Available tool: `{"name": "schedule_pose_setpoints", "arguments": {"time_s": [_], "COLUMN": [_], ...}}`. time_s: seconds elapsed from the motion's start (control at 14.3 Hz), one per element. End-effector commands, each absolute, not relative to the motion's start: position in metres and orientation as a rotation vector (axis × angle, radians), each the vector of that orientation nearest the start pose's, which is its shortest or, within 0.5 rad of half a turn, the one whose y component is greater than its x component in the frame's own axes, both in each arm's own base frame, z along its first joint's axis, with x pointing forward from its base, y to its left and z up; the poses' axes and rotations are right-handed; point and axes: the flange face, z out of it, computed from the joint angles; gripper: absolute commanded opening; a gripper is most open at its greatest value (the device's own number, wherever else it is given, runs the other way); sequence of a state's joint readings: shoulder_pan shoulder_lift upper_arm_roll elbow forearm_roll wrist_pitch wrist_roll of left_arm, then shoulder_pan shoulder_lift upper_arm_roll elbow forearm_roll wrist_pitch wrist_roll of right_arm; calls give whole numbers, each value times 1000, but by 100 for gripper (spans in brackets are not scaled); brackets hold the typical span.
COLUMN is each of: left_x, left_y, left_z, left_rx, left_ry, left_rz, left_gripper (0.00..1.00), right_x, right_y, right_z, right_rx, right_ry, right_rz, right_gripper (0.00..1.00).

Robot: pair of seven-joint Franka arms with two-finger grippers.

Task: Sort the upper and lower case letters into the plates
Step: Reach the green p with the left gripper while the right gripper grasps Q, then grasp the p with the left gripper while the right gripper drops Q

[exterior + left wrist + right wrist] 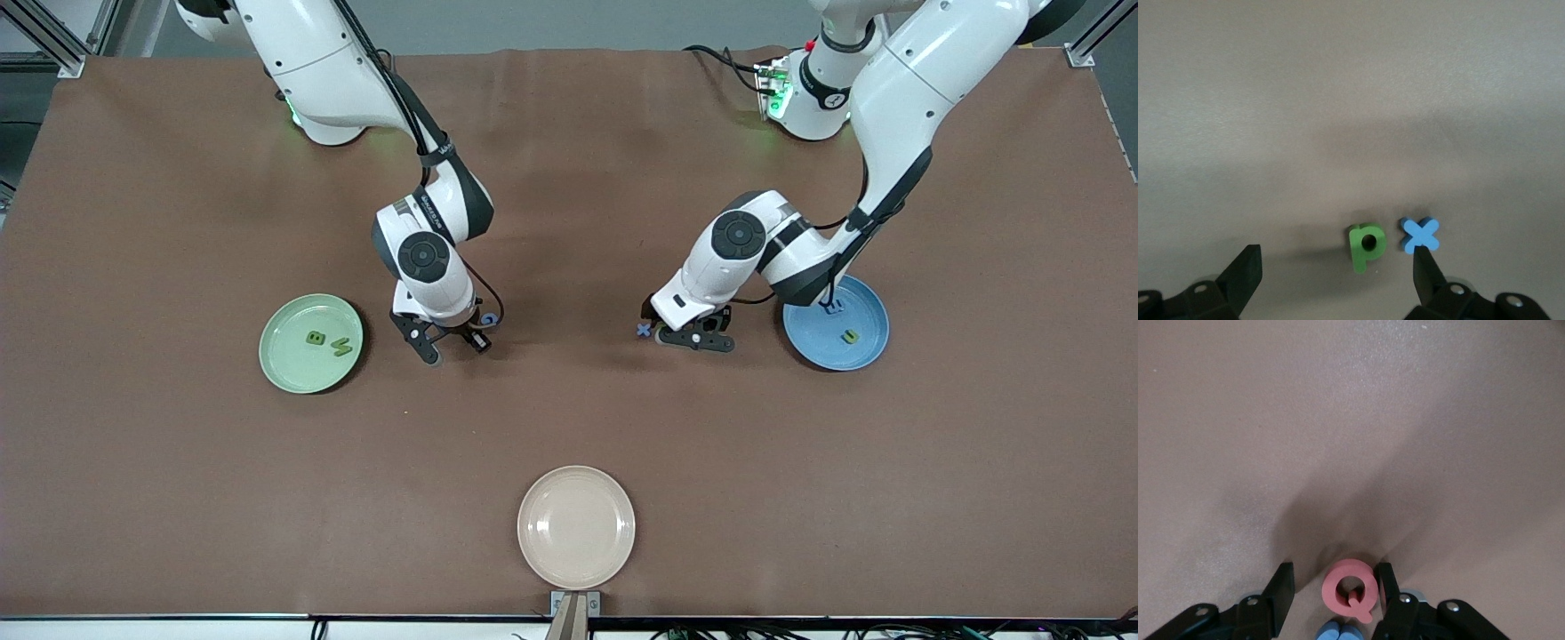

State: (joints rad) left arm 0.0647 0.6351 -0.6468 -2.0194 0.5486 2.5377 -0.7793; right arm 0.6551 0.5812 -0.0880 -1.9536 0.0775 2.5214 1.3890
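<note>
A pale green plate (pixel 284 356) is set on the table (pixel 178 489) toward the right arm's end, and two green letters (pixel 314 338) are seen in it. Beside it, the right end effector (pixel 455 347) is lowered to the table. Its fingers (pixel 1281 590) are spread around a pink Q (pixel 1350 590), with one touching the letter and the other apart from it. A blue piece (pixel 1340 631) is seen next to the Q. A cream plate (pixel 576 527) is placed nearest the front camera. The left end effector (pixel 689 338) is held low and spread wide, with a green p (pixel 1366 245) between its fingers and a blue x (pixel 644 330) at one fingertip. A sky blue plate (pixel 867 311), holding a green letter (pixel 850 336) and a blue letter (pixel 833 308), is set toward the left arm's end.
</note>
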Motion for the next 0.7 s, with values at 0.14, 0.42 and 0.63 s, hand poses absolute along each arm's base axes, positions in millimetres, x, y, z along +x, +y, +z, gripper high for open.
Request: {"name": "schedule_pose_setpoints", "arguments": {"time_s": [0.14, 0.42, 0.63], "left_x": [509, 511, 510], "left_y": [-341, -336, -335], "left_z": [176, 175, 174], "left_rx": [-3164, -3158, -3157], "left_ry": [212, 213, 212], "left_rz": [-49, -51, -47], "left_gripper": [100, 100, 100], "right_x": [512, 526, 550], "right_y": [326, 311, 249], "right_z": [170, 189, 243], "right_rx": [-2863, -2864, -2947], "right_ry": [1356, 1316, 1191], "right_rz": [27, 13, 110], "right_gripper": [11, 0, 0]}}
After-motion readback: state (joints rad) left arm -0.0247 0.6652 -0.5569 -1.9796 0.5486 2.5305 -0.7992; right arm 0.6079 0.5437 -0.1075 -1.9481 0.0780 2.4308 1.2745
